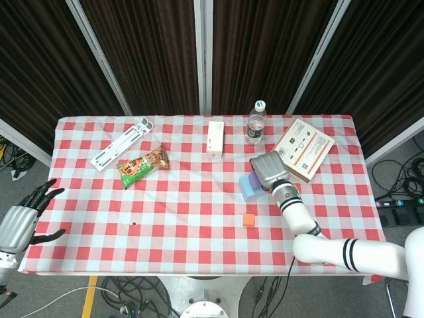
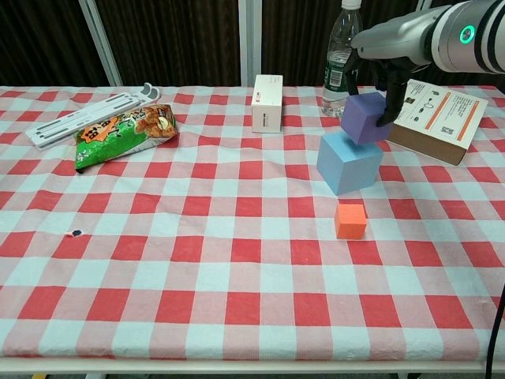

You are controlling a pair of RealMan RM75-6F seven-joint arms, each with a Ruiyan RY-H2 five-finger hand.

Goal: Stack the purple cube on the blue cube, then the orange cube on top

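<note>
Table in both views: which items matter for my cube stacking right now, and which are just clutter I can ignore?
In the job:
purple cube, held by the right robot hand just over the blue cube
orange cube, on the cloth in front of the blue cube

Just lying about:
water bottle
white box
snack bag
white folding stand
brown box
</note>
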